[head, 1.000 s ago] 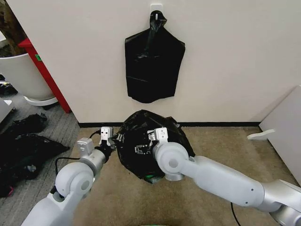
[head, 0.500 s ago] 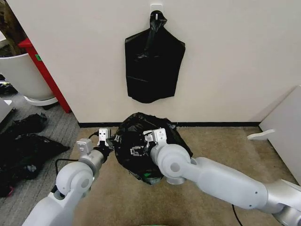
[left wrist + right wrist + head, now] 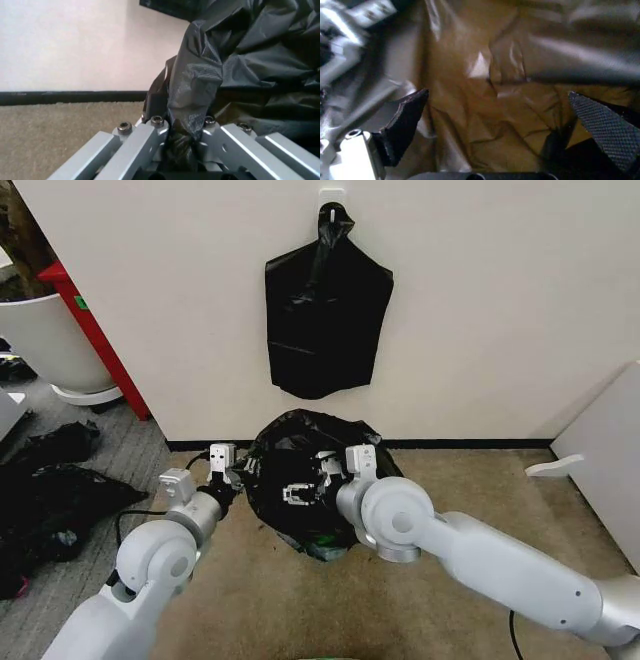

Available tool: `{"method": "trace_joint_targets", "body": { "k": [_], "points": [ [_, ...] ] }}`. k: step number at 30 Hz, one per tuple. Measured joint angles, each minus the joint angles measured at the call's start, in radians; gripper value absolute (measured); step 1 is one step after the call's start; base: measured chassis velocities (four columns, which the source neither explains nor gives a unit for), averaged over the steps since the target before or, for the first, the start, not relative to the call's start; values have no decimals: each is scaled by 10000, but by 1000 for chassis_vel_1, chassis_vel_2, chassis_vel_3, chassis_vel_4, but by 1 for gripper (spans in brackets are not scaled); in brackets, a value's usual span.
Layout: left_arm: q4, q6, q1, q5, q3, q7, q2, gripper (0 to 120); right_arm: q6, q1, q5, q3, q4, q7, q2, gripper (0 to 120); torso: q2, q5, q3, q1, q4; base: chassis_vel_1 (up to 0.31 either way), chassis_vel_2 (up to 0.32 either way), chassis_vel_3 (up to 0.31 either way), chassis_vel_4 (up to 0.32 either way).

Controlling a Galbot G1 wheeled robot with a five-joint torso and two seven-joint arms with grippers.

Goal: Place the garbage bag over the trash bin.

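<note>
Head view showed our left claw [image 3: 222, 465] pinching the garbage bag [image 3: 300, 470] edge near the wall on the carpet; our right claw [image 3: 305, 485] gaped wide, empty, inside it. We judged spreading underway; next, stretching the film.

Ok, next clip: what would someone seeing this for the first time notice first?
A crumpled glossy black garbage bag sits on the carpet at the foot of the wall, with both grippers at it. The left gripper is shut on a bunched fold at the bag's left edge, while the right gripper is open against the film on top. Above them, a flat black bag bundle hangs on the wall.
</note>
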Motion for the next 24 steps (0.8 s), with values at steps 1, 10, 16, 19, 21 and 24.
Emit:
{"method": "trace_joint_targets", "body": {
  "k": [1, 10, 16, 19, 21, 24],
  "points": [
    [40, 27, -38, 3, 31, -23, -11, 3, 31, 64, -19, -51, 49, 30, 45, 100, 0, 1, 1, 0, -1, 0, 0, 0, 0],
    [205, 220, -209, -13, 138, -279, -19, 3, 73, 398, -107, -302, 389, 199, 202, 100, 0, 3, 0, 0, -1, 0, 0, 0, 0],
    [439, 239, -115, -72, 118, -303, -112, 3, 113, 757, -16, -45, 972, 242, 89, 100, 0, 2, 1, 0, 0, 0, 0, 0, 0],
    [523, 255, -33, -142, 107, -305, -180, 3, 173, 1043, 266, 306, 1515, 180, -50, 100, 0, 2, 0, 0, -1, 0, 0, 0, 0],
    [576, 278, 30, -197, 44, -275, -183, 3, 188, 1144, 492, 615, 1830, 65, -197, 100, 0, 3, 1, 0, 0, 0, 0, 0, 0],
    [728, 246, 257, -481, -173, -12, -187, 3, 159, 1203, 1188, 1800, 2427, -270, -730, 100, 0, 3, 0, 0, 0, 0, 0, 0, 0]
  ]
}}
